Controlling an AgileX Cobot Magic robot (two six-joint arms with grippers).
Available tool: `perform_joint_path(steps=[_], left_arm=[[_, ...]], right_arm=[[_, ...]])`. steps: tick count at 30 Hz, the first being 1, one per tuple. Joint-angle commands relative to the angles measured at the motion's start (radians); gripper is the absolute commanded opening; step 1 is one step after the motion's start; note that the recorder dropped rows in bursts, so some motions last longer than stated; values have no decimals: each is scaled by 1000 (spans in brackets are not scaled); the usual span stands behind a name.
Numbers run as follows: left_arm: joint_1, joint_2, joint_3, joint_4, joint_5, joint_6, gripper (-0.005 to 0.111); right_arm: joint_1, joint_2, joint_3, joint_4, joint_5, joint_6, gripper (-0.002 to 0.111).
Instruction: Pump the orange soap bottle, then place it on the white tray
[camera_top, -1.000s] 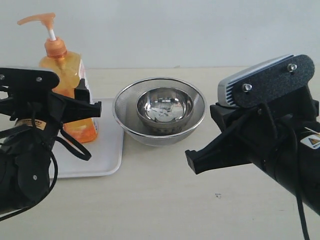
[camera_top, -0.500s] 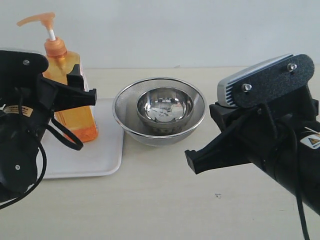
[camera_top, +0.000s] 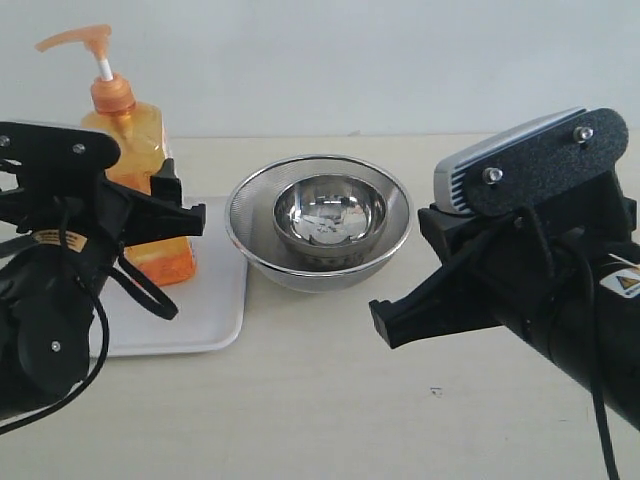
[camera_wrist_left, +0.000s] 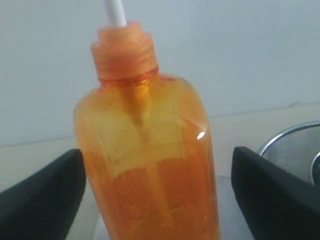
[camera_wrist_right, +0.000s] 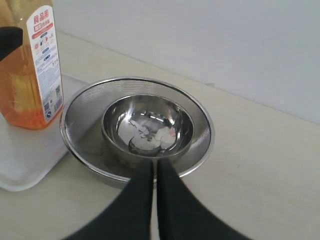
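Exterior view gives me the orange soap bottle (camera_top: 135, 135) standing upright on the white tray (camera_top: 215, 300), near the left edge of the worktop (camera_top: 330, 400). The bottle is a tall, translucent plastic block with rounded shoulders, a ribbed orange collar, a thin white stem and a curved orange pump spout. In the left wrist view I can see liquid filling its lower part and the dip tube running down inside. A white label with red print covers the side facing the right wrist camera. The tray is flat, smooth and rectangular, with rounded corners and a low raised rim.

The left gripper (camera_wrist_left: 160, 197) straddles the bottle's body with its black jaws released, and I see a clear gap on one side. The right gripper (camera_wrist_right: 154, 165) hangs over bare worktop toward the right edge, its jaws clenched on nothing.

Just beside the tray, toward the far edge, sits a round wire-mesh strainer (camera_top: 245, 235) with a polished rim. A smaller, mirror-bright steel bowl (camera_top: 300, 215) nests inside it.

The worktop is matte, pale beige, and a plain white wall (camera_top: 350, 60) rises behind its far edge.
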Motion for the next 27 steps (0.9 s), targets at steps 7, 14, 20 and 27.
perform_joint_path(steps=[7,14,20,27], left_arm=[[2,124,-29,-2,-99,-94,74],[2,141,-37,-6,-99,-63,54],[2,141,-37,-30,-99,-18,38],[2,141,-37,-151,-99,36,38]], right_arm=[[1,0,6,-9,14,2,0],[1,0,6,-9,14,-2,0],[1,0,6,-11,14,-3,0],[1,0,6,-13,14,-7,0]])
